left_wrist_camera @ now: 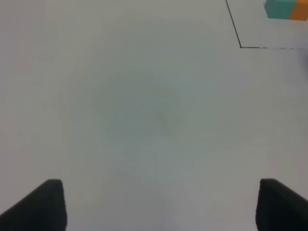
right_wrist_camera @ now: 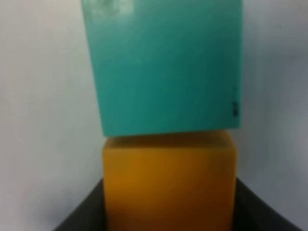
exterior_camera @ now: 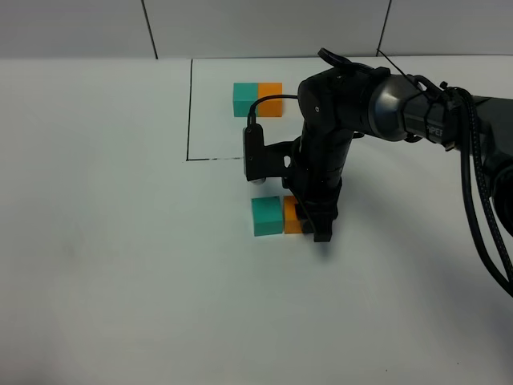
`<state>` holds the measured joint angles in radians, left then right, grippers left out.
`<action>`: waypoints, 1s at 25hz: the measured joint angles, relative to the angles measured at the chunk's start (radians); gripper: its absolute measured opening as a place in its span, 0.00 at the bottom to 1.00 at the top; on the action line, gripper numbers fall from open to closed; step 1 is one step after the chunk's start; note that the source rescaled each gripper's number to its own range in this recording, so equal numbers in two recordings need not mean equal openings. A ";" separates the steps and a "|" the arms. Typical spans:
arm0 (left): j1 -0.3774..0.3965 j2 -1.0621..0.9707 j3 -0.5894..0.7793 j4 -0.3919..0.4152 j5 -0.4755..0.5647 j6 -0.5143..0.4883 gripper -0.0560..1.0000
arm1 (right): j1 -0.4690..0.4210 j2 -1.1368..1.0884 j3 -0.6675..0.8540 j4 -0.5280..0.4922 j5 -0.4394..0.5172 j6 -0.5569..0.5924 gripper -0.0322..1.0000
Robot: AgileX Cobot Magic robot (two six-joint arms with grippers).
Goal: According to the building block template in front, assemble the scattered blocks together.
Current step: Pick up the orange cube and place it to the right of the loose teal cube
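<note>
White table (exterior_camera: 120, 241), black outline (exterior_camera: 191, 112) marked at its far side.

- Template (exterior_camera: 257, 99): teal-and-orange bar inside the outline, teal half on the left.
- Teal block (exterior_camera: 266, 216): on the table nearer than the outline, its right face touching the orange block.
- Orange block (exterior_camera: 291, 218): partly hidden by the right gripper.
- Right gripper (exterior_camera: 311, 228): pointing down, jaws pinching the orange block from both sides.
- Left gripper (left_wrist_camera: 156, 207): over bare table, jaws spread wide, holding nothing.
</note>
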<state>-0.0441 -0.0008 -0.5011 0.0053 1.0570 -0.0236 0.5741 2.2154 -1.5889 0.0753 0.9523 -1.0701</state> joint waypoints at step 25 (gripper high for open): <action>0.000 0.000 0.000 0.000 0.000 0.000 0.76 | 0.005 0.000 0.000 -0.001 -0.002 0.011 0.04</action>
<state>-0.0441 -0.0008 -0.5011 0.0053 1.0570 -0.0236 0.5794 2.2154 -1.5889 0.0744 0.9498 -1.0590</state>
